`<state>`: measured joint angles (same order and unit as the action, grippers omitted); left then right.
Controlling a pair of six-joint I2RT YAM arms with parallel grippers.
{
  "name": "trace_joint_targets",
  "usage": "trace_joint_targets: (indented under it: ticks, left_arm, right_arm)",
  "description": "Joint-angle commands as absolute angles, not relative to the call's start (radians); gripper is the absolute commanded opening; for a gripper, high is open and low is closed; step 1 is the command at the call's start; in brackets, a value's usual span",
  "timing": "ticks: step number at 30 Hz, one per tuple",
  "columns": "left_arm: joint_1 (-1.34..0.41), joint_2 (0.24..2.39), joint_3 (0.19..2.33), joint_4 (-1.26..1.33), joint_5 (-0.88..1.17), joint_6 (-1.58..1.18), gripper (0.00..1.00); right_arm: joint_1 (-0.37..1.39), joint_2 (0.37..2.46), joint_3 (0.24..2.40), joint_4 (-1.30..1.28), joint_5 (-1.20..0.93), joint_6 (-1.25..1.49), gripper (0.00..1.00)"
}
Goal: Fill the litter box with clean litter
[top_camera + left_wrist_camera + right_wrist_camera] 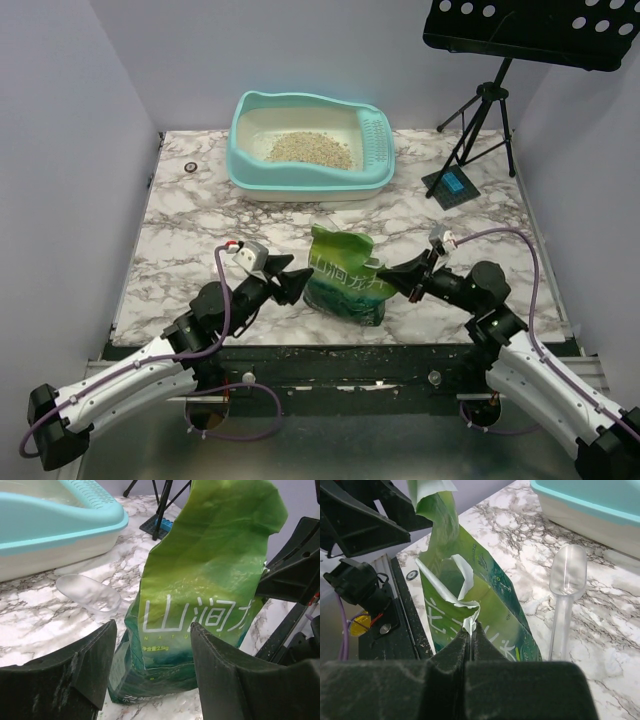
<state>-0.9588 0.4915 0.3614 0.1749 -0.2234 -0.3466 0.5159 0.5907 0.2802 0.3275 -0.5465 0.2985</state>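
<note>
The green pouch of clean litter [345,280] stands upright near the front edge of the marble table [190,240], its long axis vertical and its torn mouth pointing up. The right gripper [470,630] pinches the torn top edge, fingers closed on the film. The left gripper [297,282] is spread wide at the pouch's left side. A clear scoop [566,577] lies just behind the pouch. The litter box [250,165] sits farther back and holds tan granules [308,150].

The green litter pouch [210,580], centre of the left wrist view, carries large white Chinese characters: 山涧 and a third that is cut off. Beneath runs small spaced lettering beginning "NATU". At lower left a small line reads 净含量:2.5kg.
</note>
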Motion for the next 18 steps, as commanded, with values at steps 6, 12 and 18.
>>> trace_joint_targets:
  ticks: [6,12,18]
  left_arm:
    - [-0.815,0.593,0.307,0.455,0.069,-0.406,0.72]
    - [-0.704,0.709,0.304,0.635,0.224,-0.463,0.73]
    - [-0.58,0.84,0.302,0.849,0.452,-0.563,0.73]
  right_arm:
    - [0.515,0.492,0.233,0.29,-0.566,0.325,0.0]
    - [0.515,0.456,0.183,0.331,-0.615,0.362,0.0]
    - [0.515,0.433,0.147,0.373,-0.65,0.397,0.0]
